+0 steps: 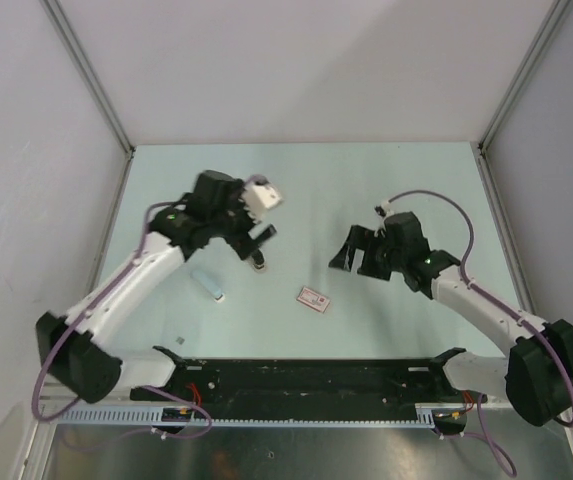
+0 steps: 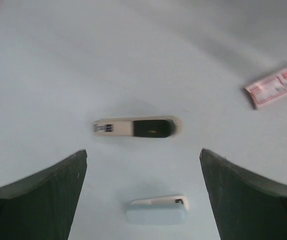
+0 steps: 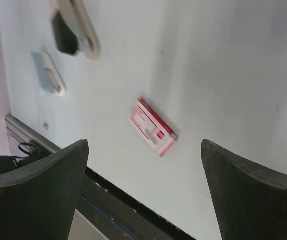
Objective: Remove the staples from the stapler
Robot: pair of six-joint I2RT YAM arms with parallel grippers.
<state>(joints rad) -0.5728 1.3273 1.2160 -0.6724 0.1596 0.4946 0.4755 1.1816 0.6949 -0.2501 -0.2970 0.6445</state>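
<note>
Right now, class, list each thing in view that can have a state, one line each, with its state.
stapler, lying flat on the table, held by neither gripper.
pink-red box, lying flat, untouched.
light blue piece, lying near the stapler, untouched.
left gripper, open, empty.
right gripper, open, empty.

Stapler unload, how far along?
Done: nothing confirmable; no staples show outside the stapler, which lies on the table. In hand: nothing; left gripper and right gripper are open and empty. Left: possibly the whole unload, grasping the stapler first.
</note>
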